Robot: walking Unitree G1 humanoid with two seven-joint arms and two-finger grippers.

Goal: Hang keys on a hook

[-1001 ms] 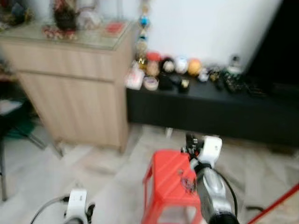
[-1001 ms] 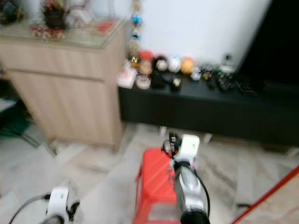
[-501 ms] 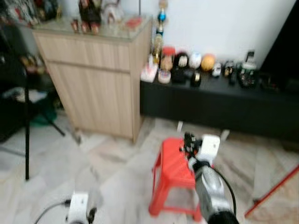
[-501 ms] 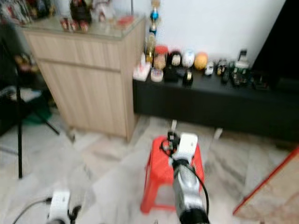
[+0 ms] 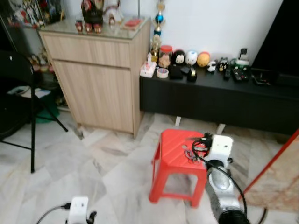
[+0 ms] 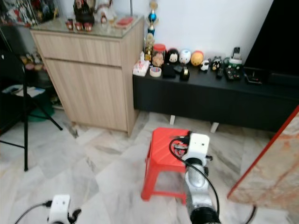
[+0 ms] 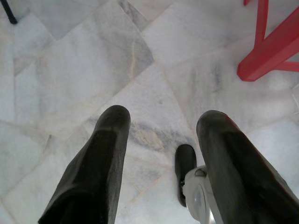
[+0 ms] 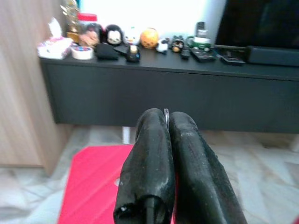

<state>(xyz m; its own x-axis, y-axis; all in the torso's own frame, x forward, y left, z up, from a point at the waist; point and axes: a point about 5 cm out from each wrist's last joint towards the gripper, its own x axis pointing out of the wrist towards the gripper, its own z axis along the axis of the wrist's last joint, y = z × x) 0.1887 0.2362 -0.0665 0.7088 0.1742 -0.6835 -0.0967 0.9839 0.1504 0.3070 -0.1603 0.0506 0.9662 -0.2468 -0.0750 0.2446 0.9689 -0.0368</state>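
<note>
My right gripper (image 5: 197,145) is raised over a red plastic stool (image 5: 174,145), and a small bunch of keys (image 5: 189,154) on a ring lies on the stool. In the right wrist view the two black fingers (image 8: 154,140) are pressed together with a thin metal ring (image 8: 166,112) caught between the tips of the gripper (image 8: 167,116). The stool (image 8: 93,177) lies below them. My left gripper (image 7: 161,121) hangs low over the marble floor with its fingers wide apart and nothing between them; its white wrist (image 5: 78,211) is at the bottom edge.
A light wooden cabinet (image 5: 98,70) stands at the back left beside a low black bench (image 5: 219,100) carrying small toys and remotes. A black folding chair (image 5: 18,88) is at the far left. A red-edged stone slab (image 5: 275,168) leans at the right. A stool leg (image 7: 266,51) is near the left gripper.
The camera has pulled back and steadied, so more floor and the whole stool are in view. My right gripper stays shut on the thin metal ring above the stool.
</note>
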